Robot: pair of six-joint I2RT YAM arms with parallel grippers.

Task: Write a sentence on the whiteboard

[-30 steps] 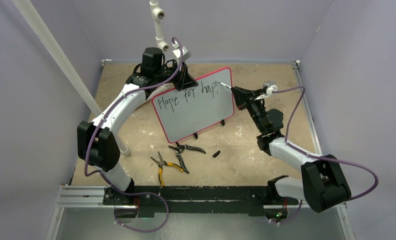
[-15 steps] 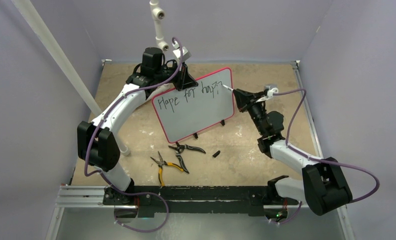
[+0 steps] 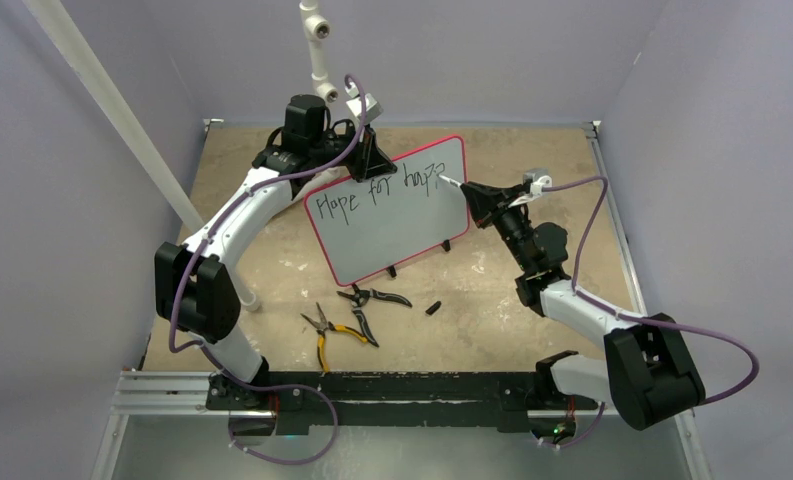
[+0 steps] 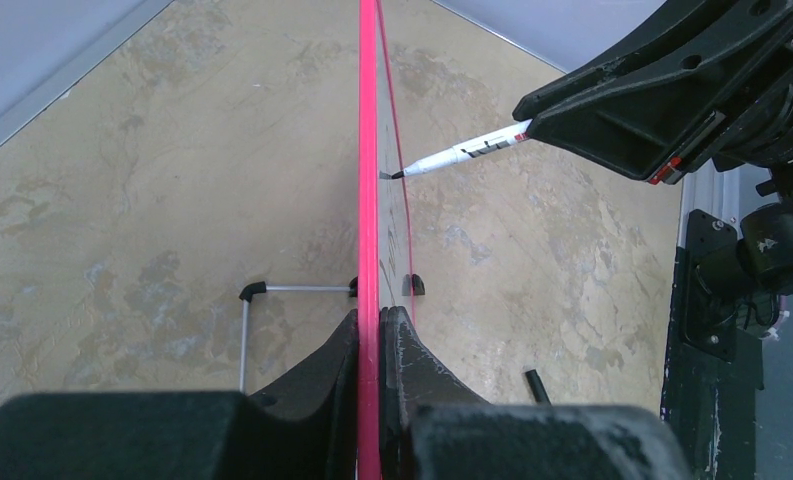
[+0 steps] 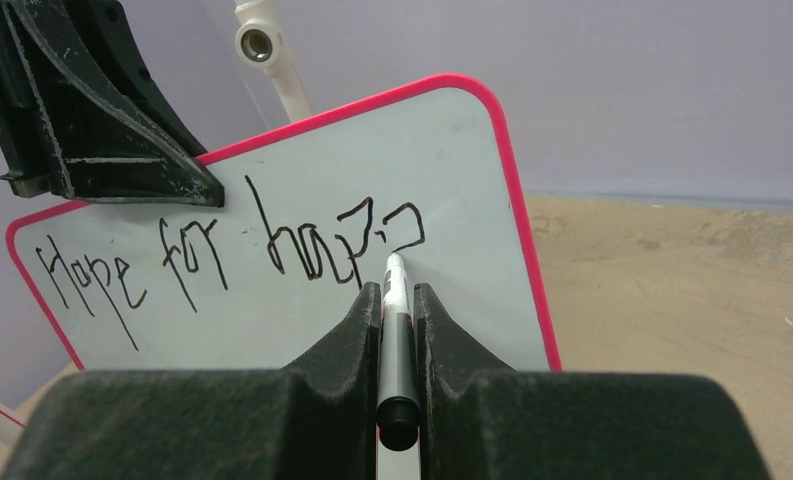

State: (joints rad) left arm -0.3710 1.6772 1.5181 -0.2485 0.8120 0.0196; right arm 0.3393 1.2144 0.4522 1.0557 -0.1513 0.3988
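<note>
The whiteboard [image 3: 392, 225], white with a red-pink frame, stands tilted on the table. My left gripper [image 3: 374, 160] is shut on its top edge [image 4: 369, 200], one finger on each face. The sentence [image 5: 222, 250] reads "Hope for hap" in black, with one more letter partly drawn. My right gripper [image 3: 475, 197] is shut on a grey and white marker [image 5: 394, 300]. The marker's tip [image 4: 400, 174] touches the board just below that last letter, near the board's right edge.
Two pairs of pliers [image 3: 372, 297] [image 3: 327, 330] lie on the tan table in front of the board. A small black marker cap [image 3: 433, 307] lies to their right. A white pipe [image 3: 317, 45] hangs at the back, and another slants along the left wall [image 3: 112, 120].
My right gripper has shifted slightly left and down along the board with the marker, and the last letter has gained a stroke. The left arm and the board have stayed still.
</note>
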